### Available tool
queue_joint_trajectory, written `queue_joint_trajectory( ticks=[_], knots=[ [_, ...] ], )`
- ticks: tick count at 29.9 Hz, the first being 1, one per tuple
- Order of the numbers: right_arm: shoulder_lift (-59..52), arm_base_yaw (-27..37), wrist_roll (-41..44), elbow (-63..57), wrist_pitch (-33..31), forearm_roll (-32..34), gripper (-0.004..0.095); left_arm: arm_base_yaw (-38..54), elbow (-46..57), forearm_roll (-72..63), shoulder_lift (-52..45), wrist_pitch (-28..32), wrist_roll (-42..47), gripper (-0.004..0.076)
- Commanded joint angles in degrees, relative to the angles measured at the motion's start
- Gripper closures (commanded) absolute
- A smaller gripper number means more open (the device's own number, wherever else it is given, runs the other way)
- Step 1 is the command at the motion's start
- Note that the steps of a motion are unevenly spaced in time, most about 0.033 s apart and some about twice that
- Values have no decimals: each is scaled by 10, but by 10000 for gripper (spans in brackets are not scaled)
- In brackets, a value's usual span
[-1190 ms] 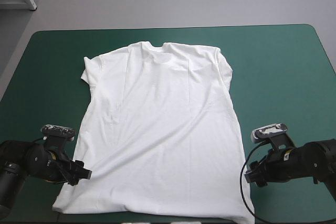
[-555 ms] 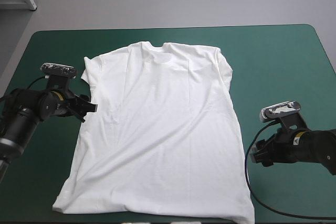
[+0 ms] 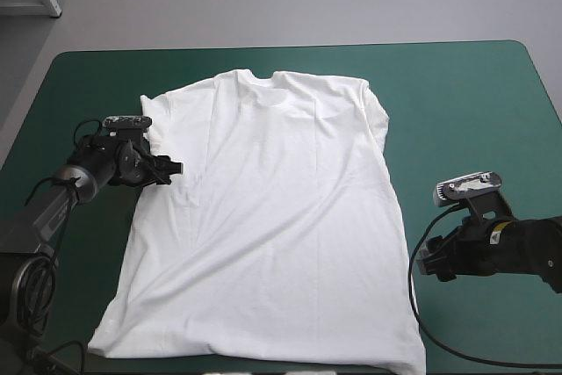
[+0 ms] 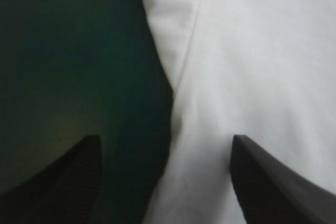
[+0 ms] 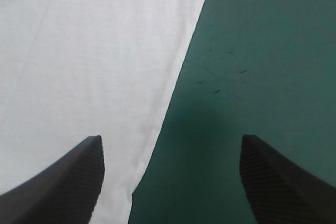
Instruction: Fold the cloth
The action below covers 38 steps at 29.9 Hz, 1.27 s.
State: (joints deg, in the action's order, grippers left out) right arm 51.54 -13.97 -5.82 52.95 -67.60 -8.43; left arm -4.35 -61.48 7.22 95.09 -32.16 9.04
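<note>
T-shirt lies spread flat on the teal-green table, collar toward the far edge. At its left edge, under the sleeve, the left gripper stands with fingers apart. The right gripper, also spread, straddles the right edge.

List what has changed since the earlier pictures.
The left gripper has travelled from the near hem corner of the T-shirt along its side edge toward the far end, and now stands open over that edge just below the sleeve. The right gripper shifted slightly farther along the opposite side edge, also open. Nothing was taken hold of. The T-shirt lies spread flat as before on the teal-green cover.
</note>
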Motion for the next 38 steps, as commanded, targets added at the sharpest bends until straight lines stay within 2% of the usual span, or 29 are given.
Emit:
queue_joint_trajectory(
  ticks=[1,4,6,11,13,20,29,38],
  knots=[
    [-4,3,-1,18,43,-5,237,5,-19,0,0,32,7,220],
    [10,3,3,18,74,-5,237,4,-19,-10,13,31,1,239],
    [34,3,3,18,104,-4,237,4,-19,-35,19,28,-23,297],
    [124,3,1,26,213,-12,237,4,-19,-44,24,26,-50,587],
    [168,3,-12,41,225,-25,237,4,-19,-34,25,27,-50,694],
    [326,3,-74,120,236,-82,301,4,-19,-22,26,25,-52,702],
    [438,3,-69,235,250,-79,324,4,-19,-23,26,-2,-54,703],
    [531,3,-58,260,259,-85,327,4,-19,-24,26,-13,-54,703]
  ],
)
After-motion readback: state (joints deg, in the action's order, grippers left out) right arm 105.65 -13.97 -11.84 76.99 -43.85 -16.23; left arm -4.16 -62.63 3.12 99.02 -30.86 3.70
